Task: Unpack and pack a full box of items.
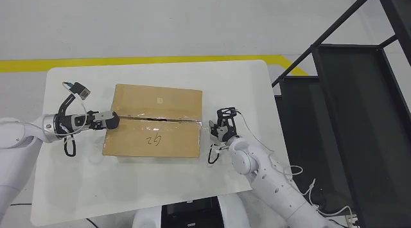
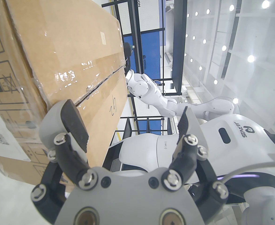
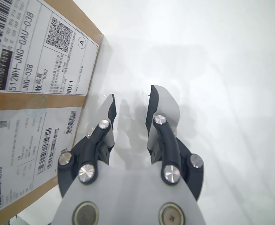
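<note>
A: What do we log first?

B: One cardboard box [image 1: 153,121], in the middle of the white table [image 1: 237,80]. Its flaps are shut. A clear-taped seam [image 1: 160,117] runs along its top from end to end, and the tape looks ragged along the join. We also note a handwritten mark on the flap nearer the robot.

A: And on the robot's left side?

B: We enter the left gripper [image 2: 128,115] at the box's left end, level with the top edge. Its jaws are spread wide with nothing between them. One finger [image 2: 74,122] sits right at the seam's end; we cannot tell whether it touches the cardboard.

A: The right side?

B: The right gripper [image 3: 132,95] is low over bare tabletop, just beside the box's right end. Its jaws are parted and hold nothing. That end wall carries white shipping labels [image 3: 41,52].

A: Anything else?

B: We list one black metal rack [image 1: 347,80], standing off the table's right side.
</note>
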Tool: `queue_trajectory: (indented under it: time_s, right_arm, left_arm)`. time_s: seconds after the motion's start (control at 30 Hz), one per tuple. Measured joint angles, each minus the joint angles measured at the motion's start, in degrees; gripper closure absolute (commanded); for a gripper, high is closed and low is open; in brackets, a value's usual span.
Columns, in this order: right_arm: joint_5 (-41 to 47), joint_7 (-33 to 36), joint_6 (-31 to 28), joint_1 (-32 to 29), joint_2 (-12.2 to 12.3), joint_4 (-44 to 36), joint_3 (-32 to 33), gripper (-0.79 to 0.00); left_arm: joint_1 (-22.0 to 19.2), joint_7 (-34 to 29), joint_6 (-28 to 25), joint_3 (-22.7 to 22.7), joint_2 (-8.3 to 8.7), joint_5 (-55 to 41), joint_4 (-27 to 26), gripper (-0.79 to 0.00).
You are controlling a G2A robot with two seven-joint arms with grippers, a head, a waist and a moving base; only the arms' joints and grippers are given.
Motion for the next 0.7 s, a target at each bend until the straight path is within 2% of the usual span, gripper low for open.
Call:
queue_trajectory:
  time_s: [0.1, 0.17, 0.2, 0.53, 0.7]
  right_arm:
    - [0.5, -0.4, -0.1, 0.2, -0.2, 0.6, -0.1, -0.225]
    - [0.8, -0.6, -0.1, 0.3, -0.3, 0.7, -0.1, -0.052]
    - [0.8, -0.7, -0.2, 0.3, -0.3, 0.8, -0.1, -0.012]
    - [2.2, -0.9, -0.8, -0.4, -0.5, 0.0, 0.7, 0.000]
    - [8.0, -2.0, -3.2, -2.8, -0.3, -4.3, 3.5, 0.000]
  left_arm:
    - [0.0, 0.0, 0.0, 0.0, 0.00, 0.0, 0.0, -0.785]
    - [0.0, 0.0, 0.0, 0.0, 0.00, 0.0, 0.0, -0.785]
    - [0.0, 0.0, 0.0, 0.0, 0.00, 0.0, 0.0, -0.785]
    - [0.0, 0.0, 0.0, 0.0, 0.00, 0.0, 0.0, -0.785]
    - [0.0, 0.0, 0.0, 0.0, 0.00, 0.0, 0.0, -0.785]
